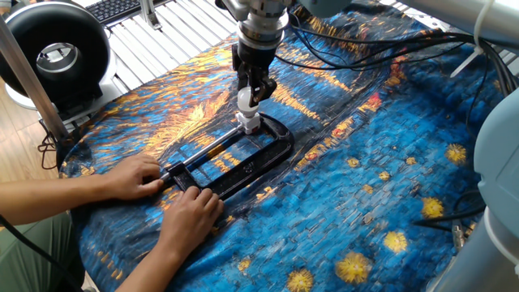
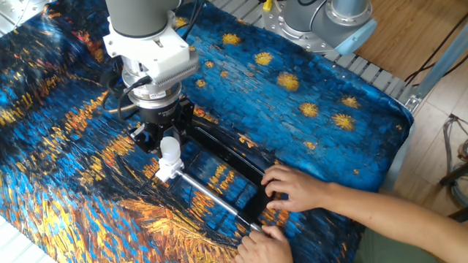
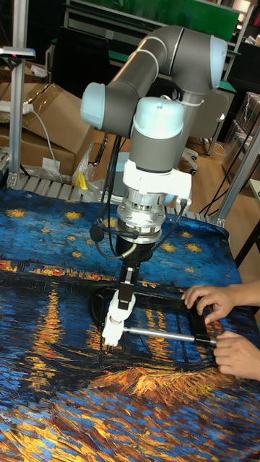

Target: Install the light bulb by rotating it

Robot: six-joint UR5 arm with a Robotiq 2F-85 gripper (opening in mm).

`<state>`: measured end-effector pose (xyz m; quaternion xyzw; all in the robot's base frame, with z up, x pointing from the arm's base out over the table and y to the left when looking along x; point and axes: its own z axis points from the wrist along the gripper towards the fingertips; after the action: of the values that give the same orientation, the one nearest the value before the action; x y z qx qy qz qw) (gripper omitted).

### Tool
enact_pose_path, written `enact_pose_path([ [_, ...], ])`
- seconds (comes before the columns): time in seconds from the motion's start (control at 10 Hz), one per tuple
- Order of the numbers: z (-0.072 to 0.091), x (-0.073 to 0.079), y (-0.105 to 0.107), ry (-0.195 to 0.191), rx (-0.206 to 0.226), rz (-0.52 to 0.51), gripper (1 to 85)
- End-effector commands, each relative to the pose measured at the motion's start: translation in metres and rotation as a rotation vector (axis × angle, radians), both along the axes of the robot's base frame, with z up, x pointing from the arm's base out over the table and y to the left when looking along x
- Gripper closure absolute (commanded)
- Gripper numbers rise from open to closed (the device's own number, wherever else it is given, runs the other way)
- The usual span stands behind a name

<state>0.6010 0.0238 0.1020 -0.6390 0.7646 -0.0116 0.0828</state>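
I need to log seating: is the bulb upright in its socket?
Upright: the light bulb stands vertically on the white socket block, held in the gripper.

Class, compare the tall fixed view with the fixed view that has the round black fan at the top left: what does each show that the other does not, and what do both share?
Only the tall view shows the arm's grey upper joints, cardboard boxes and green shelving behind. Only the fan view shows the black fan and a keyboard. Both show the gripper shut on the light bulb, the white socket block in a black clamp, a person's hands holding the clamp, and the starry cloth.
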Motion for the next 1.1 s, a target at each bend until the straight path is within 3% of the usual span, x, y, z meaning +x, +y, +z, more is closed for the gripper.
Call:
enact_pose_path([
  [0.0, 0.002, 0.007, 0.003, -0.024, 0.044, -0.092, 84.7],
  [0.6, 0.004, 0.01, 0.006, -0.024, 0.105, -0.203, 84.7],
  [1.0, 0.008, 0.018, 0.011, -0.044, 0.165, -0.303, 84.7],
])
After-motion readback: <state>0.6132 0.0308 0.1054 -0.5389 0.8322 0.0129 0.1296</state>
